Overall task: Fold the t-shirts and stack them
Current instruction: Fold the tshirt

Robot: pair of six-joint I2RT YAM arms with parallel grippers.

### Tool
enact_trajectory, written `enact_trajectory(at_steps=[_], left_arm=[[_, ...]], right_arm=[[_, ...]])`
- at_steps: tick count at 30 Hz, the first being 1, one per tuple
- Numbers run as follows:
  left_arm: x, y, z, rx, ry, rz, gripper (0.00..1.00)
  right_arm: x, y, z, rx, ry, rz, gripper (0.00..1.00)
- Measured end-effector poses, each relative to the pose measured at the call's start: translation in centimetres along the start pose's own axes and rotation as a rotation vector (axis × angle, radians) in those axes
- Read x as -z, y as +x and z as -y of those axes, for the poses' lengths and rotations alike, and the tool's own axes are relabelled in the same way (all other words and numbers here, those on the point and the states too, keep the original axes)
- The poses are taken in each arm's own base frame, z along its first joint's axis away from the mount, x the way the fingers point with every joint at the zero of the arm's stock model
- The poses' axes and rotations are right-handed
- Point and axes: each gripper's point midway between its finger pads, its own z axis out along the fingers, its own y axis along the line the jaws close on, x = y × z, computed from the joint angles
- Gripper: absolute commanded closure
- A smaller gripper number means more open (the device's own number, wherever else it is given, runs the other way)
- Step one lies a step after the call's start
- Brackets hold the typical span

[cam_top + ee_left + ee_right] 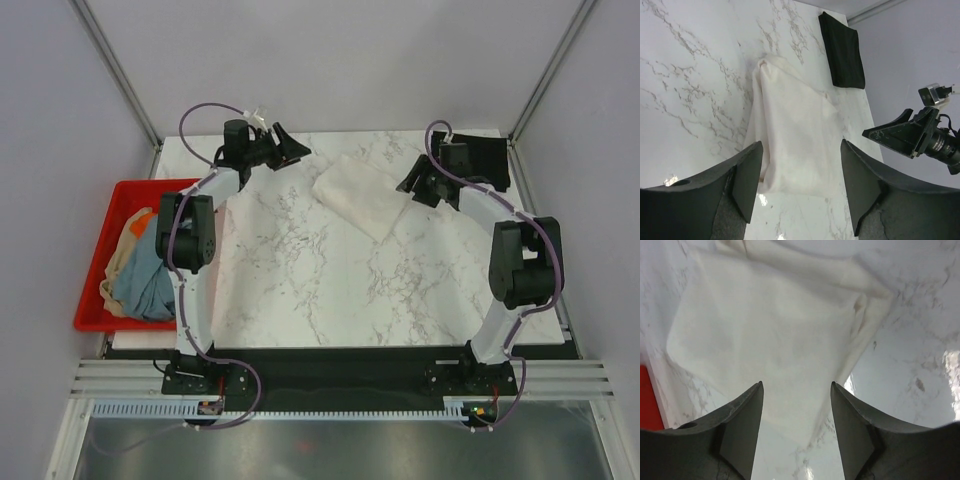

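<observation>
A: Where do we stand? Start with what lies nearest us.

B: Nearer than the cream-white shirt [365, 195] and well off to its left, the red crate [112, 225] holds a loose heap. We see a grey-blue shirt [140, 285], a tan shirt [125, 255] and a bit of an orange shirt [140, 225], none of them folded.

A: And the cream-white one itself?

B: It lies on the marble tabletop [300, 290] as a compact rectangle. We judge it folded, or nearly so; no print shows.

A: Our pincers?

B: Both are spread and hold nothing. The right pincer [415, 185] hovers just off the shirt's right edge, and the left pincer [285, 150] hangs off its left side, a little beyond.

A: Anything farther back?

B: Beyond the cream-white shirt, to its right, a black shirt [490, 160] sits folded flat in the tabletop's corner.

A: So what's left?

B: As we read it, two are folded but apart. The cream-white shirt must go onto the black one, and the crate's shirts need folding and stacking.
</observation>
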Motion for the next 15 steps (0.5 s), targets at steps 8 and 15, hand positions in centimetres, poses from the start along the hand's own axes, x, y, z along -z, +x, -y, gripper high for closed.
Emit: enact_trajectory(at_steps=[8, 15], left_arm=[[0.9, 7.5, -1.4, -0.039, -0.014, -0.138, 0.45], [0.4, 10.0, -2.5, -0.062, -0.011, -0.195, 0.37]], right_arm=[[0.3, 7.8, 2.4, 0.020, -0.036, -0.207, 0.37], [1.2, 9.3, 2.7, 0.044, -0.060, -0.238, 0.37]])
